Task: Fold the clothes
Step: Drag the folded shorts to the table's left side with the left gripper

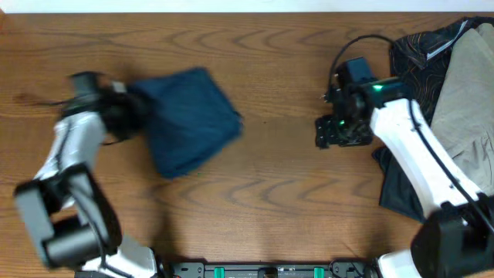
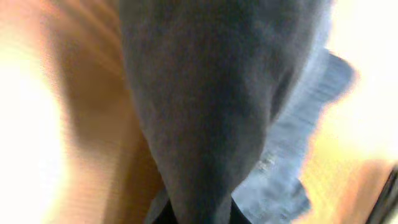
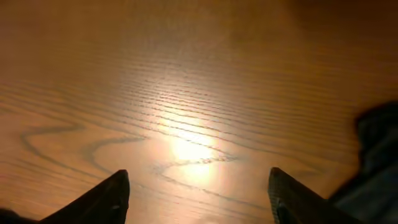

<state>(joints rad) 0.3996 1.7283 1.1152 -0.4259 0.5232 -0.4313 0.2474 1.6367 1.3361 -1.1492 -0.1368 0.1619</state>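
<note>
Brown wood-grain table [image 1: 278, 154] w/ bright light glare [image 3: 186, 152]; white strip [image 1: 231, 5] along far edge.

— Did we ever make out the left gripper [image 1: 123, 108] from overhead?
— Only as a blur where it met the clothes [image 1: 189, 120]. Its wrist view was all smeared cloth with the tips hidden, so we couldn't tell its grip.
— And the right side?
— We lost the pile [image 1: 455, 93] past the frame edge. The right gripper's [image 3: 199, 196] fingers [image 3: 102, 199] were cut off at the bottom.
</note>
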